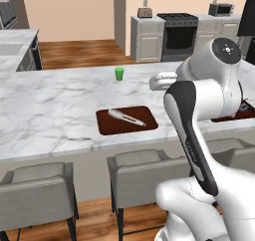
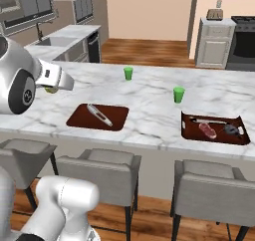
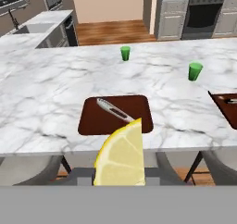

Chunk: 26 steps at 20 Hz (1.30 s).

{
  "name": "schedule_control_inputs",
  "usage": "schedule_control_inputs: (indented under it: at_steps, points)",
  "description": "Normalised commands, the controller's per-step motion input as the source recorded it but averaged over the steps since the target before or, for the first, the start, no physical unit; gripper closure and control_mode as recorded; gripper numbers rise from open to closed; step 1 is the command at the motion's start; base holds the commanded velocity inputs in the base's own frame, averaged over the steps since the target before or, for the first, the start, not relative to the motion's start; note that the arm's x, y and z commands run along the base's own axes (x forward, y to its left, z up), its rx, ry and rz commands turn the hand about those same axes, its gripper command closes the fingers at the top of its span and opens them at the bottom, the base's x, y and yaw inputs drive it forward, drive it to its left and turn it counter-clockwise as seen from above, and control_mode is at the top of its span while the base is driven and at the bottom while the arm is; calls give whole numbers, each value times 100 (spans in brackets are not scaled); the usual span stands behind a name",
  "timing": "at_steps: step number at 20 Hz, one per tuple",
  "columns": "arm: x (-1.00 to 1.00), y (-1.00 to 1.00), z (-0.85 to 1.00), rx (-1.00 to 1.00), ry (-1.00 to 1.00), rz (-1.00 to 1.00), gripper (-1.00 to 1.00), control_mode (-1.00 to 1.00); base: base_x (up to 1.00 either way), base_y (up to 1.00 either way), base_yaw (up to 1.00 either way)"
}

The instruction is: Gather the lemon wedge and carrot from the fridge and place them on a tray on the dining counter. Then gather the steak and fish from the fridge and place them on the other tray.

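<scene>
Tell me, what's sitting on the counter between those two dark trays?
In the right base view, bare marble of the dining counter separates the near tray from the far tray; a green cup stands just behind.

White glossy arm (image 1: 199,135), rounded segments, black curved joint inlay, grey round cap with screws.

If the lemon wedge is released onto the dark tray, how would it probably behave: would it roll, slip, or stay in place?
The lemon wedge, held in the jaws, has a curved rind and flat cut faces, so it would probably rock briefly, then settle on a flat face. It looks small, likely light. Its cut flesh may be slippery on the smooth left tray, beside the silver utensil.
</scene>
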Motion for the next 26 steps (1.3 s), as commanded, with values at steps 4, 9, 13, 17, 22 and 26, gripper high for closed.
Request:
schedule_control_inputs:
  at_steps: [4,9,13,17,22,26]
  points:
    - [92,3,-24,2,0,0,100,-100,0,0,0]
    - [61,0,-20,0,0,0,100,-100,0,0,0]
    - [84,3,-30,0,0,0,100,-100,0,0,0]
    - [63,-4,-65,-5,6,-5,100,-100,0,0,0]
    - [39,-15,-93,-11,14,-7,100,-100,0,0,0]
    - [44,-31,-93,0,10,-3,100,-100,0,0,0]
